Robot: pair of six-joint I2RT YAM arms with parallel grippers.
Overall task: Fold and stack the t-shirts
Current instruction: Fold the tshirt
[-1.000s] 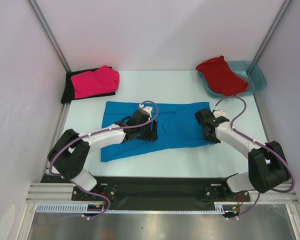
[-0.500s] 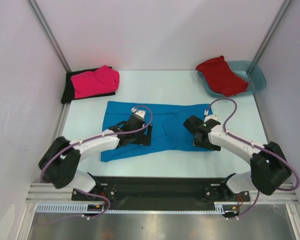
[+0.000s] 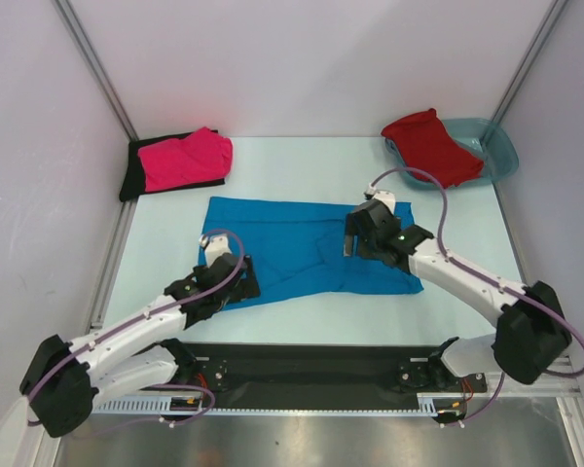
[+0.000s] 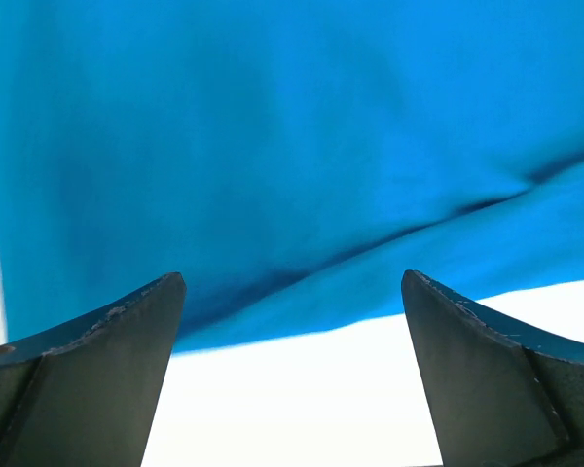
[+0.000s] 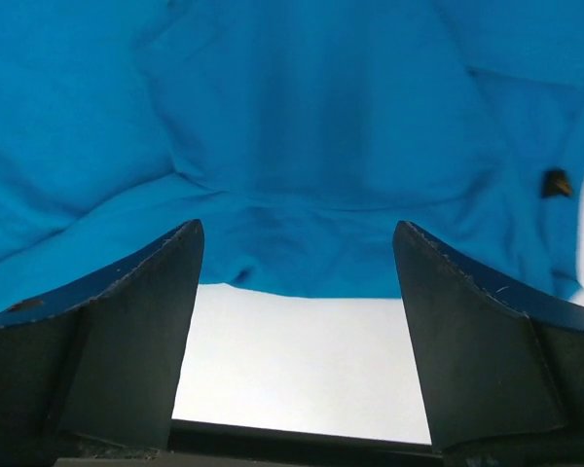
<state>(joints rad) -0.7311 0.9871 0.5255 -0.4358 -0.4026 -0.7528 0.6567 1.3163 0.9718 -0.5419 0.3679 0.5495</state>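
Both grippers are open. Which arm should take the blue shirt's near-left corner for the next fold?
Left, most likely. The left gripper hovers open right at that corner of the blue shirt; its wrist view shows the hem and side edge just ahead. The right gripper is over the shirt's right half.

Black t-shirt [image 3: 133, 175] mostly under pink t-shirt [image 3: 185, 159]

White arm links [image 3: 127, 329], black joints [image 3: 530, 336], looping lilac cables [image 3: 410, 171], dark scuffed wedge-shaped tool fingers [image 4: 97, 379]

The blue shirt [image 3: 292, 243] is soft, matt, creased cloth, the tub [image 3: 504, 156] glossy see-through plastic, the table [image 3: 302, 165] smooth.
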